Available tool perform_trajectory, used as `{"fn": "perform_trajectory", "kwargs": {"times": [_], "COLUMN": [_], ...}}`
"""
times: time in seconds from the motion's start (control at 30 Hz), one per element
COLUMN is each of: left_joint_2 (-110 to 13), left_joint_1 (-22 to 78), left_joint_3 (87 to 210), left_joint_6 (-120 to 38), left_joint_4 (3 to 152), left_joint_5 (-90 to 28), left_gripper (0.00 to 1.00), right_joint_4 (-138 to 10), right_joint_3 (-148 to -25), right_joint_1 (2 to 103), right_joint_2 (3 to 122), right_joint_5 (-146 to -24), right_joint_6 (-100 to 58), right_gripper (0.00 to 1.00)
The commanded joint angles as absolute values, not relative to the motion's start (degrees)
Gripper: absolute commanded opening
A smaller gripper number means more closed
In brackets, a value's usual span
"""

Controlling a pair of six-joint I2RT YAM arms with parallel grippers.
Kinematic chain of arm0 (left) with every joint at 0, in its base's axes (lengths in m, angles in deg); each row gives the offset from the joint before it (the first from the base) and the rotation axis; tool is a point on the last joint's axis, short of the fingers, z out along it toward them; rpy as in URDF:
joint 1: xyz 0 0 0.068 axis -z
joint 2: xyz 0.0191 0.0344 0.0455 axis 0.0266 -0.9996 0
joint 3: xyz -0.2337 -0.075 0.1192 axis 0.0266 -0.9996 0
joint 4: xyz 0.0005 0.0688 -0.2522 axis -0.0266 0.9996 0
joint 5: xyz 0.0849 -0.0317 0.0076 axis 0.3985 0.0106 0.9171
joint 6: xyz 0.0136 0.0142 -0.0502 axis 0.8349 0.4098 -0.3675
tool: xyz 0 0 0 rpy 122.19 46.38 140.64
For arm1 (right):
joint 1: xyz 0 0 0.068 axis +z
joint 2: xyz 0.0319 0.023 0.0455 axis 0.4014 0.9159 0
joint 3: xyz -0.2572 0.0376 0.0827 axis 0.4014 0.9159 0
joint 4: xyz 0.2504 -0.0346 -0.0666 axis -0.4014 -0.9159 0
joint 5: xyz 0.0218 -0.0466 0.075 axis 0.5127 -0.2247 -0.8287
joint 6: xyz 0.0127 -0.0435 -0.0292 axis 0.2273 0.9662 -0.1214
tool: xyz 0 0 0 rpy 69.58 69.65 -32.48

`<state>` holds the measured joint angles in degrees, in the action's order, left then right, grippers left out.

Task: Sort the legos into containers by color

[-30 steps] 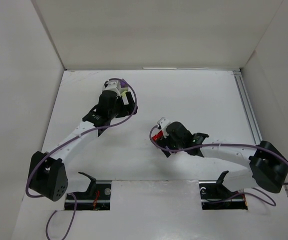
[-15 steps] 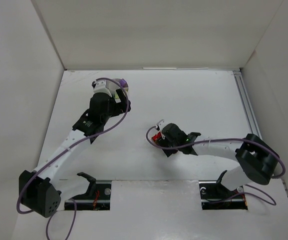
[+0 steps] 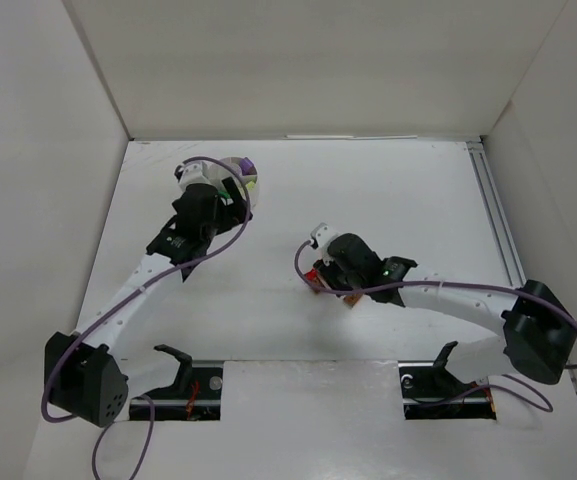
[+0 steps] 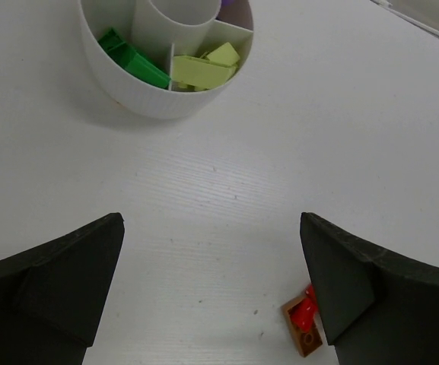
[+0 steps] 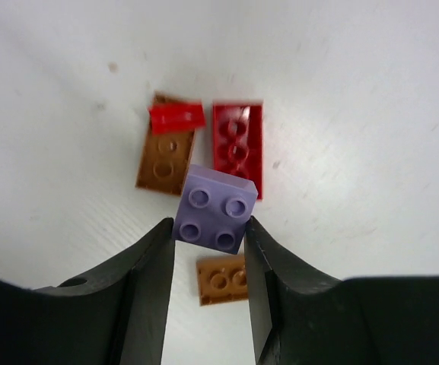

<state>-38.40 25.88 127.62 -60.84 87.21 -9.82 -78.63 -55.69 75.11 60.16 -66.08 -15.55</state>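
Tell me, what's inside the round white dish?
One wedge of the dish holds green bricks, the next pale yellow-green bricks, and a bit of lilac shows beyond. The other wedges are out of view or hidden under the left arm.

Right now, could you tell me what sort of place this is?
Probably a robot test cell: white walls box in a white table, and a left arm and right arm are mounted at its near edge.

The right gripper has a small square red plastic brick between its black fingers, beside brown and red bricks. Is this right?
No: the right wrist view shows that the small square plastic brick in the right gripper is lilac, not red. The rest holds.
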Motion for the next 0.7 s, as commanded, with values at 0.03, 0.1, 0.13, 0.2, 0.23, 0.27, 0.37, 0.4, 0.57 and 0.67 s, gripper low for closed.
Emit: {"fn": "perform_trajectory", "kwargs": {"times": [0.03, 0.1, 0.13, 0.2, 0.23, 0.27, 0.37, 0.4, 0.57, 0.67], "left_joint_2": [-38.03, -38.03, -38.03, -39.25, -40.39, -41.01, -43.38, -43.91, -45.15, -45.15], "left_joint_1": [16.94, 12.88, 11.12, 6.72, 5.58, 4.09, 2.59, 2.58, 1.96, 1.96], "left_joint_3": [128.78, 127.56, 127.55, 127.02, 127.02, 127.02, 127.02, 127.55, 128.08, 127.29], "left_joint_6": [-62.29, -62.29, -62.99, -63.61, -63.61, -63.61, -63.61, -63.61, -60.45, -59.74], "left_joint_4": [84.05, 81.60, 80.98, 79.75, 79.74, 79.13, 79.13, 79.13, 78.60, 76.67], "left_joint_5": [-14.25, -20.66, -22.16, -25.86, -26.92, -27.97, -29.04, -29.56, -30.71, -31.23], "left_gripper": [1.00, 1.00, 1.00, 1.00, 1.00, 1.00, 1.00, 1.00, 1.00, 1.00], "right_joint_4": [-74.90, -73.41, -71.14, -69.45, -68.92, -68.31, -67.60, -67.60, -69.44, -69.45], "right_joint_3": [-65.39, -69.26, -73.11, -77.95, -83.46, -86.39, -97.29, -100.10, -121.07, -129.83], "right_joint_1": [74.65, 72.20, 71.23, 68.16, 67.44, 66.74, 64.63, 63.93, 57.35, 55.40], "right_joint_2": [58.99, 61.19, 63.90, 67.42, 71.44, 73.66, 83.12, 85.52, 100.64, 109.80], "right_joint_5": [-65.96, -69.20, -70.87, -77.98, -80.18, -82.90, -95.46, -98.71, -126.49, -133.45], "right_joint_6": [-3.09, 0.87, 4.89, 9.65, 14.29, 17.47, 29.83, 32.33, 41.75, 41.76], "right_gripper": [0.25, 0.24, 0.24, 0.23, 0.23, 0.23, 0.23, 0.23, 0.26, 0.27]}}
